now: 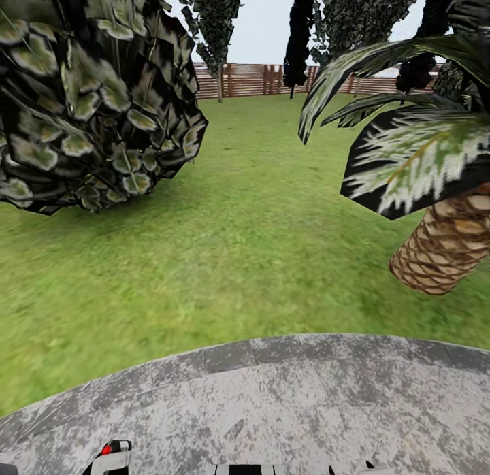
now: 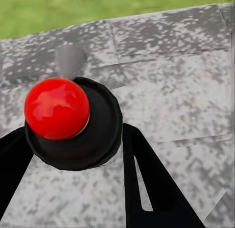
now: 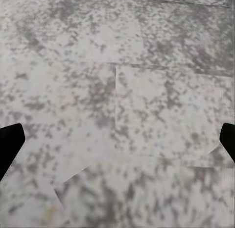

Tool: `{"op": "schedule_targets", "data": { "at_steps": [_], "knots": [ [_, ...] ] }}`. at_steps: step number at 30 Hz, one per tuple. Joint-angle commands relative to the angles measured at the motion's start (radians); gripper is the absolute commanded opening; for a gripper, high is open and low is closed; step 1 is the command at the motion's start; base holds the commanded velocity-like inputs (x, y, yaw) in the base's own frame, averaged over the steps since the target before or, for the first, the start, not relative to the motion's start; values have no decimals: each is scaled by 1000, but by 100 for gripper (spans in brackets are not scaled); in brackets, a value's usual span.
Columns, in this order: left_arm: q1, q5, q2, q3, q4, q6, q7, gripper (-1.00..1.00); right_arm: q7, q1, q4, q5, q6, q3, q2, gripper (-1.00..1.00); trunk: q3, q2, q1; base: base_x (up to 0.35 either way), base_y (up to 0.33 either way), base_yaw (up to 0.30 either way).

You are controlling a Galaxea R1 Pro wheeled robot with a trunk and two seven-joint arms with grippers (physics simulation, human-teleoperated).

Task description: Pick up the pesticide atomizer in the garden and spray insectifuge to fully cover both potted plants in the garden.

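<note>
In the left wrist view the pesticide atomizer (image 2: 68,122), a dark round bottle with a red ball tip, sits between the two black fingers (image 2: 152,184) of my left gripper (image 2: 78,139), which is shut on it above the grey paving. The head view shows its red spot (image 1: 105,450) at the bottom left edge, over the round paved patch (image 1: 286,400). My right gripper (image 3: 117,139) is open, its fingertips wide apart over bare paving with nothing between them. The two potted plants are out of view.
Green lawn (image 1: 224,257) stretches ahead from the paved patch to a brown slatted fence (image 1: 245,80). A large dark broad-leaved shrub (image 1: 88,94) stands close on the left. A palm with a scaly trunk (image 1: 446,247) and drooping fronds stands close on the right.
</note>
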Motion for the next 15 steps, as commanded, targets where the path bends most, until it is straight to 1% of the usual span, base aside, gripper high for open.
{"op": "schedule_targets", "data": {
  "at_steps": [1,7,15],
  "knots": [
    [-1,-10,-2,8,1,-4,-6,-100,-1,0,2,0,-3,4,0,100,5,0,-1,0,0,0],
    [-1,-14,-6,6,21,-3,-7,-100,-1,0,3,-1,-3,4,1,100,36,1,-3,0,0,0],
    [-1,-15,-6,5,26,-4,-7,-100,0,0,3,-3,-3,3,3,100,70,3,-7,0,0,0]
  ]
}}
